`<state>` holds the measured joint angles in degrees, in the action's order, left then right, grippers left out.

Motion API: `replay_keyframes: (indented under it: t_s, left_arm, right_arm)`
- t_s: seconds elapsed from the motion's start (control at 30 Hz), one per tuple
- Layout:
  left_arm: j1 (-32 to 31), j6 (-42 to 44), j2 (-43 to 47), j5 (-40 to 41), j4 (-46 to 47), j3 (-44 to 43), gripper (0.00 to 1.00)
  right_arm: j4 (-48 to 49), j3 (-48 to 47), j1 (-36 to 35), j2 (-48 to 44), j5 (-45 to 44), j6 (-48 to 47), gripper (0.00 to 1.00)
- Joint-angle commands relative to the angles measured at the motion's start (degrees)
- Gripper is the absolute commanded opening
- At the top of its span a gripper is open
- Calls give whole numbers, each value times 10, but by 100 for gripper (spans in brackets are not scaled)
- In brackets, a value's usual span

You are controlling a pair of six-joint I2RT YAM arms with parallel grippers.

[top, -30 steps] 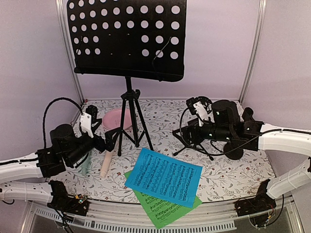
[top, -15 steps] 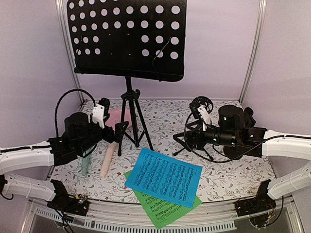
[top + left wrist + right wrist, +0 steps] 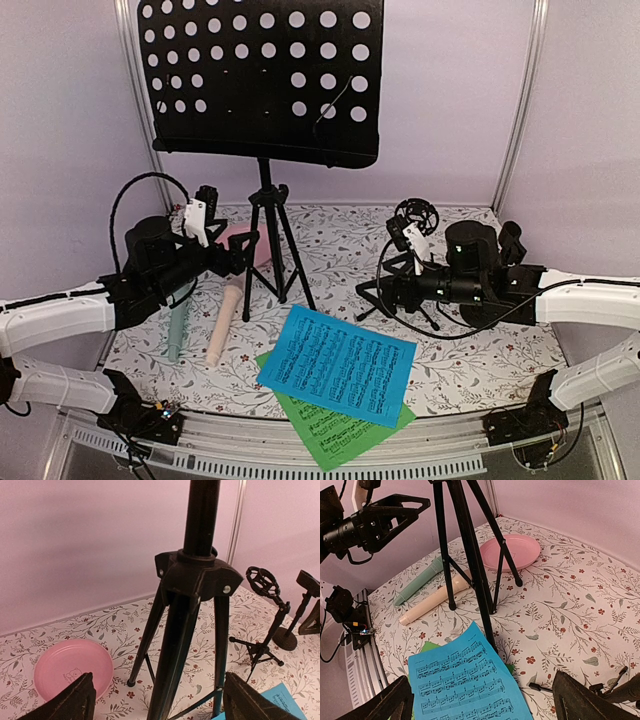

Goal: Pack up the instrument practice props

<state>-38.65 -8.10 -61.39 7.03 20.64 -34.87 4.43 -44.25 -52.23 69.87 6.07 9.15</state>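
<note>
Standing on tripod legs point(image 3: 268, 245), the black perforated music desk point(image 3: 254, 65) — left fingers point(image 3: 75, 702), right fingers point(image 3: 585, 697) spread.

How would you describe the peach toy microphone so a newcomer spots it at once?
Start at the tall black perforated music desk at the back centre. On the floral table just left of its tripod legs lie two toy microphones side by side. The peach microphone is the one nearer the legs; its mint-green neighbour lies further left.
</note>
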Motion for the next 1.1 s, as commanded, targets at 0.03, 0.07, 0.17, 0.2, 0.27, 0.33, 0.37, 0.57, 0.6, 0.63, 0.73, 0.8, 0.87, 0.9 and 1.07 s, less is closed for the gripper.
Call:
replay_keyframes:
  t_s: [0.03,0.07,0.17,0.2,0.27,0.33,0.37,0.57,0.6,0.63,0.73,0.8,0.87,0.9,1.07]
  left_arm:
    - [9,30,-12,-39,52,18,88]
    - [10,34,-18,-39,55,19,88]
    - [10,44,-35,-30,63,19,82]
    - [10,49,-40,-30,65,18,80]
    - [11,55,-50,-30,70,17,77]
    - [11,61,-58,-31,83,18,75]
    - [11,63,-62,-31,93,18,74]
    - [11,45,-95,-5,101,5,58]
    - [12,40,-104,6,104,4,57]
    - [11,42,-114,12,118,6,56]
    - [10,52,-141,2,144,1,54]
    - [9,54,-150,1,162,4,50]
    - [9,56,-151,4,180,15,44]
    - [9,60,-149,8,189,20,43]
    - [7,70,-131,6,195,38,41]
  right_arm:
    - [14,9,-3,-6,1,-6,99]
    - [14,9,-3,-7,2,-5,99]
    - [15,10,-3,-6,1,-6,99]
    - [15,11,-2,-6,1,-7,99]
    - [16,12,-2,-5,1,-7,99]
    - [18,12,-3,-3,5,-7,99]
    - [18,11,-3,-1,6,-7,99]
    - [17,11,-3,-1,9,-8,99]
    - [17,11,-3,-3,11,-8,99]
    - [19,12,-3,-5,12,-7,99]
    - [21,15,-3,-4,13,-7,99]
    - [21,15,-3,-1,12,-7,99]
    - [21,15,-2,4,11,-8,99]
    - [21,14,-2,5,11,-8,99]
    - [22,14,-3,12,12,-9,99]
